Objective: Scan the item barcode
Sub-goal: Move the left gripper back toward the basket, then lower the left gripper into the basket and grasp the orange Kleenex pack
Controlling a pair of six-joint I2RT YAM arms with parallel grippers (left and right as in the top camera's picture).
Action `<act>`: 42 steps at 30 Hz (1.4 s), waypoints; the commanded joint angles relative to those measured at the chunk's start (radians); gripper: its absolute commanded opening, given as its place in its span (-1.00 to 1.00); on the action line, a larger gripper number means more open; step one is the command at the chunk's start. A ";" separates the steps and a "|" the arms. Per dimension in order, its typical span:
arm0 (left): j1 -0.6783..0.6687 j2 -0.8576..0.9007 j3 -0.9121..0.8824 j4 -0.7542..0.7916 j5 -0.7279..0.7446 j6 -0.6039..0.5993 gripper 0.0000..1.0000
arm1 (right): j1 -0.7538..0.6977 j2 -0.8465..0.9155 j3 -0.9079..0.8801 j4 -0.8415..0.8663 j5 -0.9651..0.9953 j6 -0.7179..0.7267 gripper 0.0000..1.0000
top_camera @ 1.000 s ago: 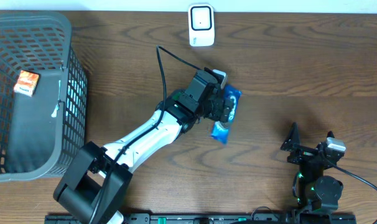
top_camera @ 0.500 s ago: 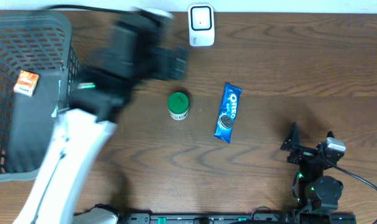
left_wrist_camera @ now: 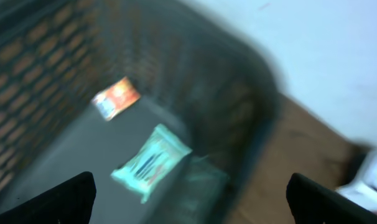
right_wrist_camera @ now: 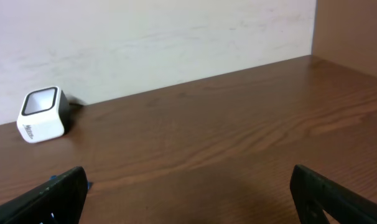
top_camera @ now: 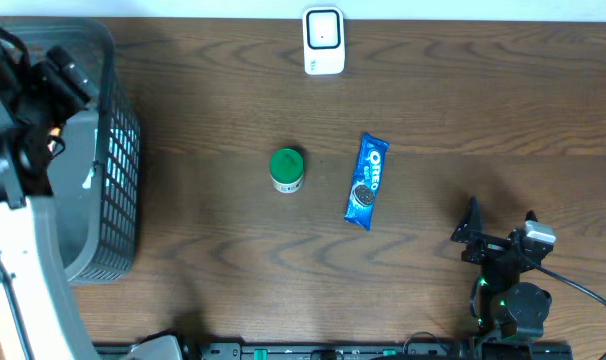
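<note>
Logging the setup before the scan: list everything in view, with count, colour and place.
basket: one, grey, left end of the table
small box: one, orange and white, inside the basket
pouch: one, pale teal, inside the basket, near the small box
scanner: one, white, back edge, centre
jar: one, green top, mid-table
biscuit packet: one, blue, right of the jar, apart from it
table: one, brown wood
left gripper: one, black, open, over the basket
right gripper: one, black, open, front right, empty
</note>
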 commanded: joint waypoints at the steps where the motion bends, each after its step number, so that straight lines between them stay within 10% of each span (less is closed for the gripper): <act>1: 0.024 0.089 -0.053 -0.009 -0.220 -0.177 0.96 | 0.005 -0.002 -0.001 -0.004 -0.006 -0.011 0.99; 8: 0.025 0.262 -0.057 0.063 -0.490 -0.314 0.96 | 0.005 -0.002 -0.001 -0.004 -0.006 -0.011 0.99; 42: 0.121 0.826 -0.057 0.488 -0.478 -0.383 0.96 | 0.005 -0.002 -0.001 -0.004 -0.006 -0.011 0.98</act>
